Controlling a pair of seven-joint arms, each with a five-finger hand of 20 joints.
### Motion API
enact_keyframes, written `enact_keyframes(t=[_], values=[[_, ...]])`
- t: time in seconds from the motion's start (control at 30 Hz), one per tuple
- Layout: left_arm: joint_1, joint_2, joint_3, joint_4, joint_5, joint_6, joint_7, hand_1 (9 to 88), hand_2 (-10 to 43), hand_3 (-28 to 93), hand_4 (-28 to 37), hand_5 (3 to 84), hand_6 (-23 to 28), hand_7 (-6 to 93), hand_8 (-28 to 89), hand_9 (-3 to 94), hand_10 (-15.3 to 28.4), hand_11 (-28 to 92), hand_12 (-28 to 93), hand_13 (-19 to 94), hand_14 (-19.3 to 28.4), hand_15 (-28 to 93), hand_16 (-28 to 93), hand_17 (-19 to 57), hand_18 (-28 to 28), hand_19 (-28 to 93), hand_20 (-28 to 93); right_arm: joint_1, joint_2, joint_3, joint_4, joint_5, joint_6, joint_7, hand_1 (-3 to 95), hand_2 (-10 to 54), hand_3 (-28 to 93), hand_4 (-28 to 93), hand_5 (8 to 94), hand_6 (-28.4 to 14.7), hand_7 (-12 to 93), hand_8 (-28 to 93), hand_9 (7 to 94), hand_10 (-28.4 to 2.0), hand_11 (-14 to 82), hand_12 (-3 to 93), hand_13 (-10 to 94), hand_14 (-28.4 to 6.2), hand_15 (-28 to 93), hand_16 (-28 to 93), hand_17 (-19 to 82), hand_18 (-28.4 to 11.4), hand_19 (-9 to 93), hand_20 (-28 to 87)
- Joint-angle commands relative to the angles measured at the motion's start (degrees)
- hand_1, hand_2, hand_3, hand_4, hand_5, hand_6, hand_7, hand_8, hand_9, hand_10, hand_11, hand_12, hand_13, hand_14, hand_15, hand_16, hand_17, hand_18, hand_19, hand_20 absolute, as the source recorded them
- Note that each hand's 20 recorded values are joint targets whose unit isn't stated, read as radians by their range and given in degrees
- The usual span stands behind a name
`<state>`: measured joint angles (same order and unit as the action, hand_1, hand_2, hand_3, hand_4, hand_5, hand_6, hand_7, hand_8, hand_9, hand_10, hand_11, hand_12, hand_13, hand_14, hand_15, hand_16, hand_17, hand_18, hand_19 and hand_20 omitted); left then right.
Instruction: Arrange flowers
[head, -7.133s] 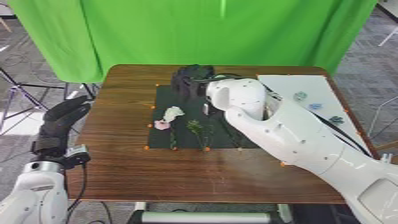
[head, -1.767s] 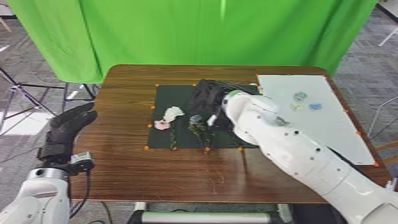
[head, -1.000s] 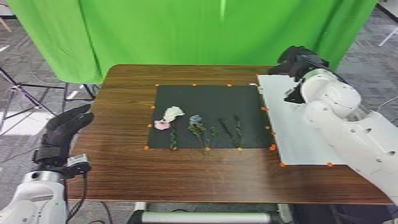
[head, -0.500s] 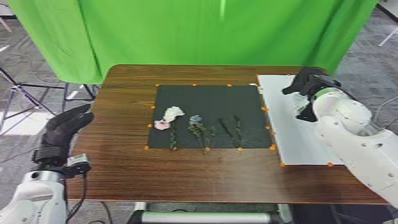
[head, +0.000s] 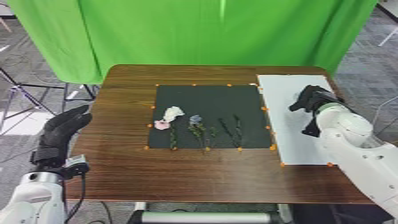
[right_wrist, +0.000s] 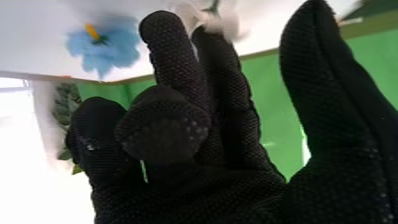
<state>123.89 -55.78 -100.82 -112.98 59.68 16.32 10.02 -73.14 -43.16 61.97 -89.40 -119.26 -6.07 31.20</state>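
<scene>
Over the white board (head: 298, 147), the right hand (head: 312, 99) holds its fingers (right_wrist: 173, 55) wide of the thumb (right_wrist: 322, 90), gripping nothing, probably to leave room for pinching the loose blue flower (right_wrist: 114, 49) lying there, while blooms (head: 173, 112) and stems (head: 237, 130) lie grouped on the black mat (head: 213, 100).

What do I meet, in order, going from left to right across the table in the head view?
Left robot hand → pink flower → white flower → blue flower → pair of thin dark stems → right robot hand, over the white board.
</scene>
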Motion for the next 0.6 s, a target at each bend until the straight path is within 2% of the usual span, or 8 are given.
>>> enact_keyframes(t=[0.03, 0.1, 0.17, 0.3, 0.6], values=[[0.05, -0.39, 0.09, -0.30, -0.11, -0.73, -0.62, 36.0, 9.2, 66, -16.5, 44.1, 1.9, 16.9, -10, 46.6, 13.8, 22, 7, 38, 16.2, 14, -3, 7.2, 10.7, 11, 13, -0.63, -1.36, -2.46, 2.43, -2.47, 3.19, -0.36, 46.8, -9.5, 60, -19, 64.7, -0.8, 22, 7, 76.7, -12.4, 23.4, 27.9, 88, -2.1, 64, 32, 56, -17.7, 93, 56], [0.17, -0.41, 0.02, -0.36, -0.19, -0.66, -0.65, 36.0, 9.2, 66, -16.5, 44.1, 1.9, 16.9, -10, 46.6, 13.8, 22, 7, 39, 16.2, 14, -3, 7.3, 10.6, 10, 13, -0.69, -1.40, -3.65, 3.16, -3.02, 7.46, -1.00, 57.4, -9.5, 52, -17, 67.2, -0.9, 24, 20, 83.1, -9.3, 15.0, 41.2, 90, -1.0, 64, 32, 58, -16.6, 93, 57], [0.25, -0.48, -0.11, -0.44, -0.16, -0.62, -0.69, 36.0, 9.3, 66, -16.6, 44.2, 2.1, 16.8, -10, 46.7, 13.8, 22, 7, 38, 16.2, 14, -3, 7.3, 10.7, 10, 13, -0.53, -1.30, -4.58, 3.44, -2.95, 10.59, -1.54, 61.1, -9.5, 53, -18, 69.4, -0.3, 27, 23, 87.4, -8.2, 13.2, 45.4, 92, -0.2, 64, 32, 60, -16.2, 93, 58], [0.33, -0.47, -0.13, -0.44, -0.17, -0.66, -0.60, 36.0, 9.3, 66, -16.5, 44.2, 2.2, 16.7, -10, 46.6, 13.8, 22, 7, 38, 16.2, 14, -3, 7.2, 10.6, 11, 13, -0.32, -0.22, -5.01, 1.78, -2.89, 12.82, -2.02, 63.4, -9.5, 54, -19, 72.4, -0.1, 29, 22, 89.7, -7.8, 16.8, 44.6, 93, 0.4, 64, 32, 62, -15.7, 93, 58], [1.02, -0.33, -0.63, -0.86, -0.15, -0.57, -0.96, 35.7, 9.5, 66, -16.6, 44.3, 2.3, 16.7, -10, 46.6, 13.8, 22, 7, 38, 16.3, 14, -3, 7.2, 10.7, 11, 13, 2.56, 2.24, -5.56, -10.13, 2.63, 11.64, -2.72, 62.9, -9.5, 55, -18, 73.5, -0.7, 30, 20, 90.3, -7.9, 16.8, 43.5, 93, 0.7, 64, 33, 62, -15.5, 93, 59]])
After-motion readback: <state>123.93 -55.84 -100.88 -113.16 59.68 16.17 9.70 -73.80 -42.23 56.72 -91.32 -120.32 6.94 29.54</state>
